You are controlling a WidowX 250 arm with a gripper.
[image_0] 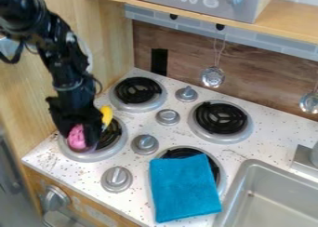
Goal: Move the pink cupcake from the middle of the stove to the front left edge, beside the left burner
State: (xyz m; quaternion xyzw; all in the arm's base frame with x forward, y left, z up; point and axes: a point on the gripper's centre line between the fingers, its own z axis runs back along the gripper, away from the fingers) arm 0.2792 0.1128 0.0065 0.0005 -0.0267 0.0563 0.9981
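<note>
One pink item point(76, 137) pt. hidden by end effector point(81, 141), open/shut can't tell; yellow pc. point(107, 115) beside, ID unclear.

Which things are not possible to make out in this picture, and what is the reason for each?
All in the camera view:
Pink thing: full shape, and whether it is gripped; the hand covers part.
Yellow thing: full shape, partly behind the hand.
Burner by the sink: its middle, under the blue cloth.
Sink: remaining part, cut off by the right and bottom edges.
</note>
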